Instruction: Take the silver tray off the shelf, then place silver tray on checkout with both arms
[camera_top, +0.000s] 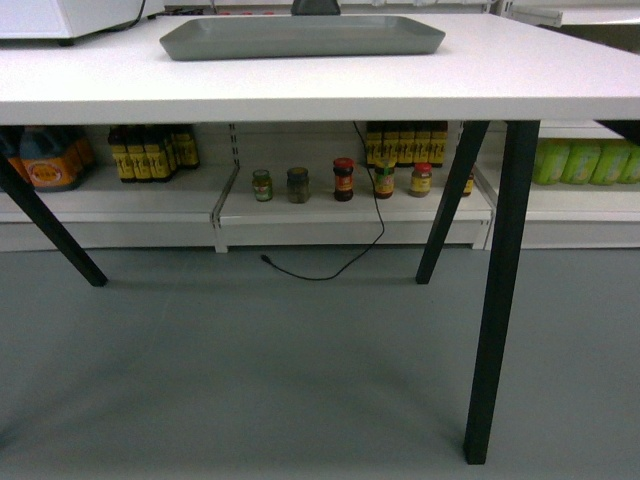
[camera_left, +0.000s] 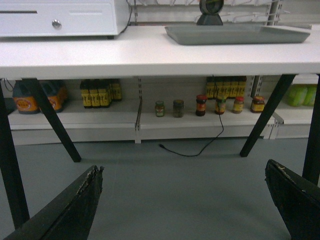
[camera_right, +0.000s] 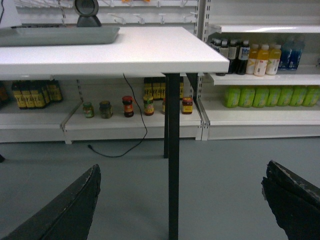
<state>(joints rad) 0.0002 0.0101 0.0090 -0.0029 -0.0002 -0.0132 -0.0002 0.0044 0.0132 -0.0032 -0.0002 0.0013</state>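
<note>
The silver tray lies flat on the white checkout, toward its far side. It also shows in the left wrist view as the tray on the checkout, and in the right wrist view as the tray on the checkout. My left gripper hangs open below counter height, over bare grey floor, holding nothing. My right gripper is also open and empty, low, facing the counter's front right leg. Neither gripper shows in the head view.
Black counter legs slant to the floor, one close ahead of my right gripper. A white cash drawer stands on the counter's left. A black cable trails on the floor. Low white shelf boards hold jars. Drink bottles fill the shelves on the right.
</note>
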